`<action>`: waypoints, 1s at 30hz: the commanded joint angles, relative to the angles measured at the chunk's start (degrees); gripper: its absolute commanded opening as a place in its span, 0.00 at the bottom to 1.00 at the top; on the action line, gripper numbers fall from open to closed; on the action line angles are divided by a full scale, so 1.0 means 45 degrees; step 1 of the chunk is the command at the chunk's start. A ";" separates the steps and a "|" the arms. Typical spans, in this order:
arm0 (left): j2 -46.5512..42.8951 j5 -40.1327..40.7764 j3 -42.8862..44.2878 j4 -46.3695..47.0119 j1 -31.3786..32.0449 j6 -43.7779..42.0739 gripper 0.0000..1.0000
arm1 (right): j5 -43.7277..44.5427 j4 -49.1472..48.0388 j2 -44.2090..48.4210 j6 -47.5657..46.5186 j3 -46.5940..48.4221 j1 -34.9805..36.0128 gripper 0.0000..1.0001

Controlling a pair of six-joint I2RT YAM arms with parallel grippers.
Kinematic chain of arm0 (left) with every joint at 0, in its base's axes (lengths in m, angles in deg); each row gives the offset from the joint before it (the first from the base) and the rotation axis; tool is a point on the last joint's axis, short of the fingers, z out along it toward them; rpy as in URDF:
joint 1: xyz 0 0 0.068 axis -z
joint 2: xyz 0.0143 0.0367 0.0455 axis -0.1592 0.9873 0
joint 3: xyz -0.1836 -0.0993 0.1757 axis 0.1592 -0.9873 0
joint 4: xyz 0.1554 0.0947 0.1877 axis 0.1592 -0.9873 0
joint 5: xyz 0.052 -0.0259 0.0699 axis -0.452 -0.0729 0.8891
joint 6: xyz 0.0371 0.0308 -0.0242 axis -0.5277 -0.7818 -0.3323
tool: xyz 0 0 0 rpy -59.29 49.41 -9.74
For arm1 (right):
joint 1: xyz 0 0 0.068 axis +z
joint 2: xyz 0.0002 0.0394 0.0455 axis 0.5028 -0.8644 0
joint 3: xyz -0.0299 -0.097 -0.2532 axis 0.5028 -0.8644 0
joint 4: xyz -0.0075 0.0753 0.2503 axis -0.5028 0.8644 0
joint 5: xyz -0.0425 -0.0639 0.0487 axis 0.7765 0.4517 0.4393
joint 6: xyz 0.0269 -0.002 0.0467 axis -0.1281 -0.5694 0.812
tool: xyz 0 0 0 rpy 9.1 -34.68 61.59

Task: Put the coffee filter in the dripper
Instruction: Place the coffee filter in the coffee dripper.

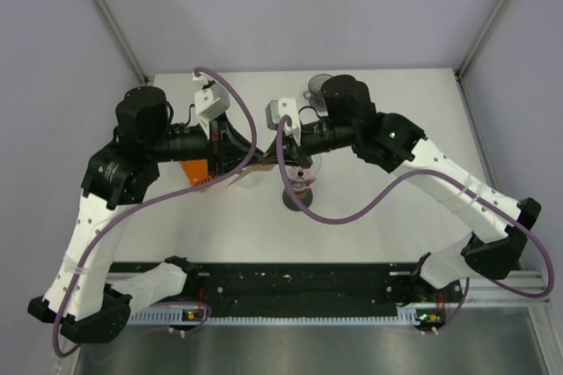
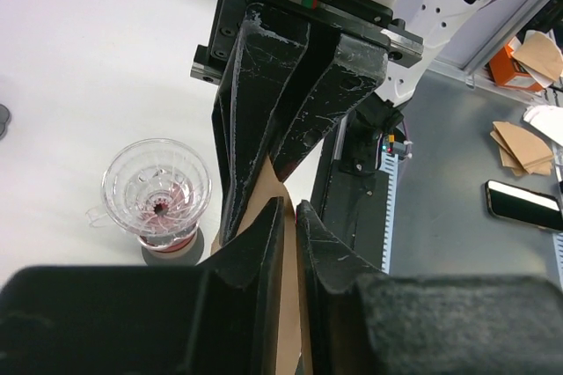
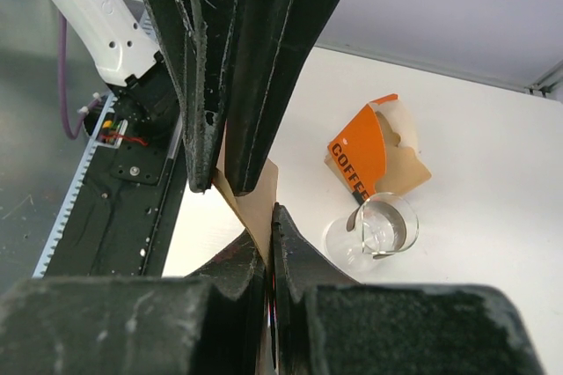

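Fingers (image 2: 257, 252) of left gripper (image 2: 290, 213) are clamped on the brown coffee filter (image 2: 288, 305). Right gripper (image 3: 266, 225) pinches the same sheet from the opp. side. Dripper (image 2: 158, 188) sits below, off to one side of the fingers, w/ nothing in it. Risks: arms pulling apart could tear the paper. Filter looks flat, so may not seat. Low approach could tip the glass cone.

Black "COFFEE" lettering — along the edge of the orange packet (image 3: 361, 148)
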 commanded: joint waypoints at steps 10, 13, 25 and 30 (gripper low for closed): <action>0.0098 0.0785 0.0475 0.0534 0.0023 0.0626 0.00 | -0.0064 -0.0226 -0.0002 0.0105 0.0551 -0.0029 0.00; 0.0118 0.0687 0.0475 0.0533 0.0042 0.0665 0.00 | 0.0188 -0.0226 0.0017 0.0085 0.0570 -0.0028 0.00; 0.0255 0.1604 0.1492 -0.0461 0.0198 -0.1441 0.00 | 0.3100 -0.0519 -0.0529 0.1100 0.1077 0.0206 0.00; 0.0235 0.2171 0.1490 -0.0893 0.0276 -0.2207 0.00 | 0.2554 -0.0500 -0.0530 0.1296 0.1254 0.0206 0.00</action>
